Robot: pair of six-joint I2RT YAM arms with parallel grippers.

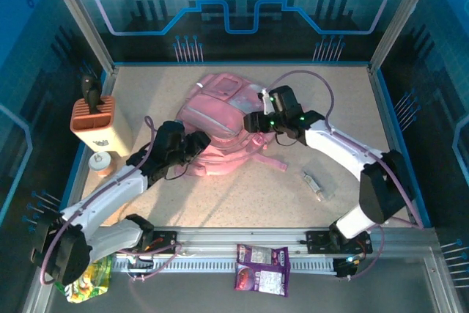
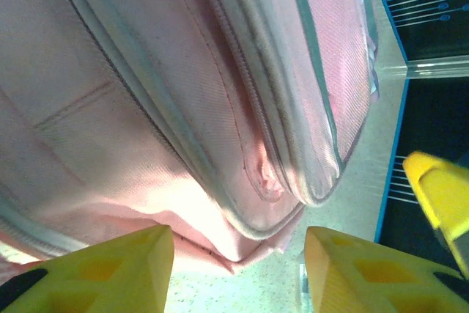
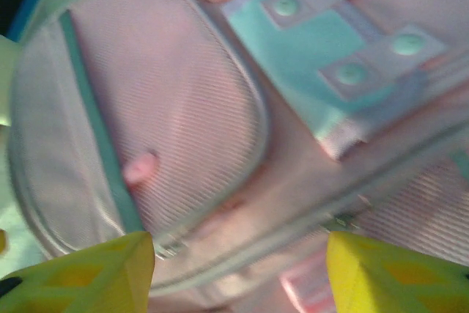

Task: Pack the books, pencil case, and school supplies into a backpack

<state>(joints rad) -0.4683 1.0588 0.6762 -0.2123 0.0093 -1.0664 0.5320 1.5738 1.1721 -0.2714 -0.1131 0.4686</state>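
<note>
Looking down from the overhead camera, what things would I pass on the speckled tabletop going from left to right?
Orange-and-cream block holder → pink backpack → small clear tube-like item.

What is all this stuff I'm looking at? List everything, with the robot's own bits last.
backpack: one, pink, middle of the table
block holder: one, orange and cream, left edge of the table, something black standing in it
round item: one, cream, just in front of the block holder
clear tube: one, clear and silver, on the table right of the backpack
snack packet: one, purple, near ledge, centre
snack bag: one, green, near left corner
table: one, speckled beige
left gripper: one, yellow fingers, open, at the backpack's edge
right gripper: one, yellow fingers, open, over the backpack
</note>
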